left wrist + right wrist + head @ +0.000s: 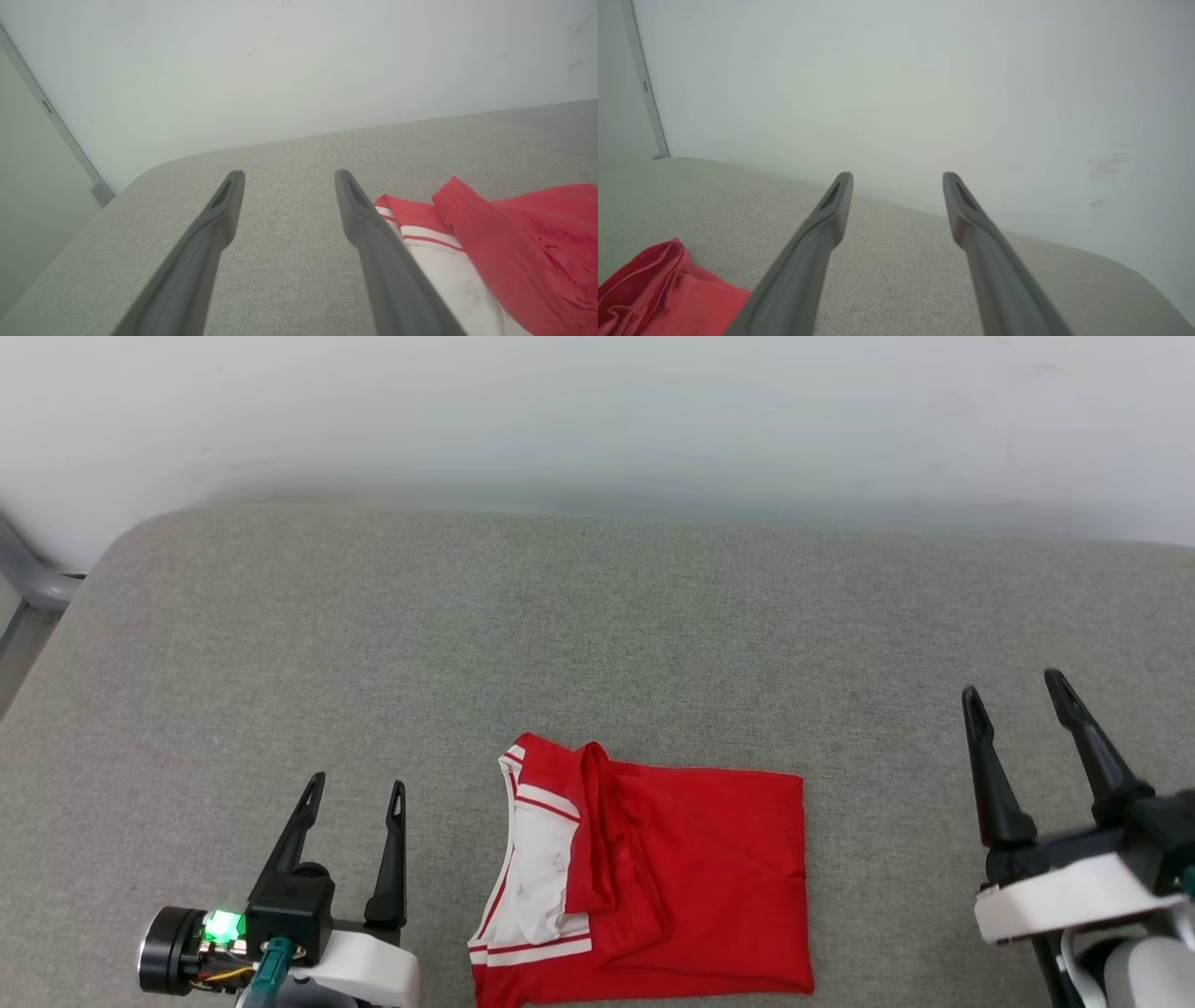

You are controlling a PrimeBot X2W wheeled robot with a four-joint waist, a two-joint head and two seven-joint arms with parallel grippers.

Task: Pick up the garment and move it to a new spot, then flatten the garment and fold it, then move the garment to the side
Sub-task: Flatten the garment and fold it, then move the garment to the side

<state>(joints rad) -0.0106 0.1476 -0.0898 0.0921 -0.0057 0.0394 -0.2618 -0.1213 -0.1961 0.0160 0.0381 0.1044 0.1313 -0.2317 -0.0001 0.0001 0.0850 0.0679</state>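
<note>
Pale grey-white wall is taking up the whole background, and in front of it a grey woven-fabric desk with rounded corners is stretching right across.

Lying on it is a red jersey of thin sporty fabric, folded into a rough rectangle. It's sitting between the two tools, down by the near edge.

The left tool, two long dark fingers on a black-and-white body with a small green light glowing, is hanging just off the jersey's left side. It's near but apart from it, going by the head view. Its fingers are standing wide apart, with only bare desk between them.

In its own wrist view the left tool is pointing toward the wall. The jersey is bunching up to its right, with a white section with red-and-white striped trim facing the tool. A thin grey metal post is running up the wall off to this tool's left.

The right tool is sitting well apart from the jersey on the other side, reaching further toward the wall than the left one. Its fingers are spread open too and aren't gripping a thing.

In its wrist view the right tool is aiming at the wall, and a rumpled red edge of the jersey is peeking in low on its left.
</note>
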